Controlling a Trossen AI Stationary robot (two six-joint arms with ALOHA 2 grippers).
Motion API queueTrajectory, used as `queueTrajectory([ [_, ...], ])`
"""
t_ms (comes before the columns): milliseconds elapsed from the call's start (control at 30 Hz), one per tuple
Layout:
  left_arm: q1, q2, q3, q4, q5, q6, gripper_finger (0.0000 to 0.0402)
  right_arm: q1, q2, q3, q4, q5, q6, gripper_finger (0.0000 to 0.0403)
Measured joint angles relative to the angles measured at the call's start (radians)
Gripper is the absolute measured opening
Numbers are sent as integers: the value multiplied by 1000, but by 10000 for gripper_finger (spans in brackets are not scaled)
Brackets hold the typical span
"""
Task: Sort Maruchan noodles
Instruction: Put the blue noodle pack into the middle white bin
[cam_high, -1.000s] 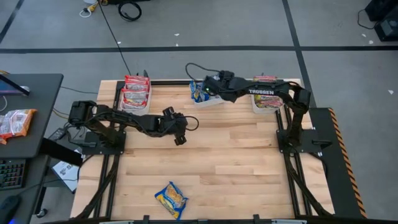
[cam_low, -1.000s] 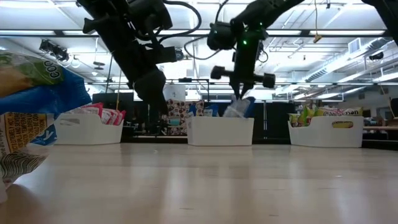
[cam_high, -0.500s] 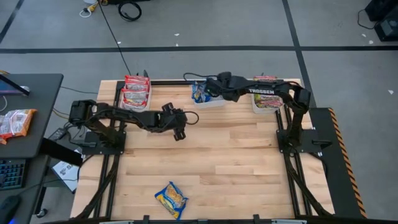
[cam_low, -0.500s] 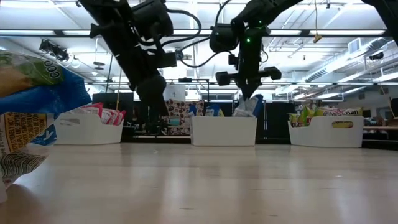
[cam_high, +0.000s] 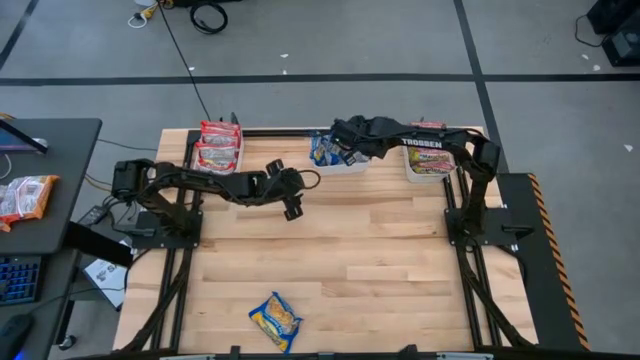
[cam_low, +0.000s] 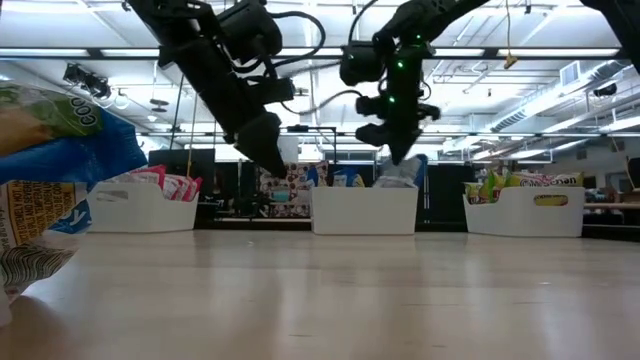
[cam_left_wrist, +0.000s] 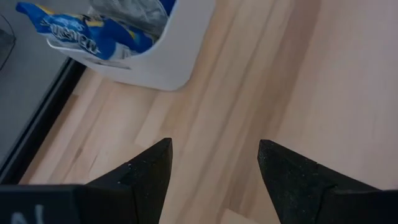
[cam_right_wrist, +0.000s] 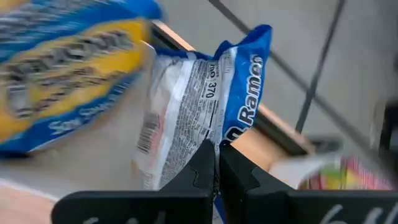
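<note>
pale butcher-block wood covers the bench (cam_high: 380, 250), with three white rectangular plastic bins along its far edge: the left bin (cam_high: 219, 148) of red-orange packets, the middle bin (cam_high: 335, 160) of blue-yellow ones and the right bin (cam_high: 428, 162) of silvery-green-red ones. over the last second the right hand (cam_high: 342, 148) has swung across the middle bin and dropped closer to it, its fingers pinched tight on the edge of a crinkly blue, white-backed plastic ramen packet (cam_right_wrist: 205, 118); that packet now hangs at the bin of its own colour, so a release looks near. the left hand (cam_left_wrist: 214, 165) has drifted along the bench toward that bin, fingers spread wide and holding nothing. one blue-yellow flat packet (cam_high: 275, 319) lies alone near the bench's front edge, well apart from both hands and probably next to be sorted.
</note>
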Motion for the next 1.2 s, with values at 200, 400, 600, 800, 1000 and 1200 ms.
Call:
queueTrajectory([
  [200,27,0,0,21,0,0,243,36,0,0,160,-82,-277,12],
  [400,36,0,0,27,0,0,243,13,0,-30,149,-238,-256,12],
  [600,36,0,0,65,4,-19,243,-3,0,-78,326,-320,-134,13],
  [800,35,0,0,64,38,-37,243,-26,0,-107,536,-390,25,13],
  [1000,38,0,0,63,32,-71,243,-32,0,-108,543,-262,199,14],
  [1200,73,0,0,-116,-36,-60,243,-29,0,-108,547,-256,170,14],
])
